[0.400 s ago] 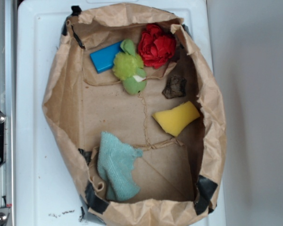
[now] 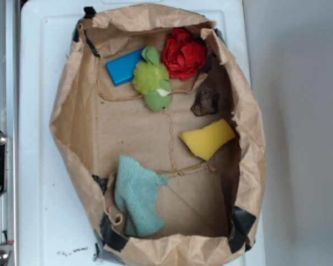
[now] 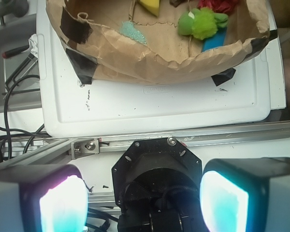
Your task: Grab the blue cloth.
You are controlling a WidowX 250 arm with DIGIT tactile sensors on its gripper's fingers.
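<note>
Closest to us in the wrist view, the gripper (image 3: 144, 200) fills the bottom of the frame with its two glowing teal finger pads (image 3: 64, 203) set wide apart and nothing between them, so it is released and empty. Just beyond it we see a metal rail (image 3: 183, 137) running across the frame, then the white tray (image 3: 174, 104), and at the top edge the crumpled brown paper bag (image 3: 150, 55) patched with black tape. A sliver of the blue cloth (image 3: 134, 33) shows over the bag's rim near top centre. In the exterior view the gripper does not appear, and we look straight down into the bag. The blue cloth (image 2: 137, 195) lies in the lower left of the bag's floor, rumpled, its bottom end near the bag's lower wall. Further up, at centre right, sits a yellow sponge (image 2: 207, 138), well apart from the cloth, with a small dark lump (image 2: 205, 102) just above it. At the top of the bag a green plush toy (image 2: 152, 79) lies between a blue block (image 2: 122, 68) on its left, which it touches, and a red fabric flower (image 2: 184, 54) on its right.
</note>
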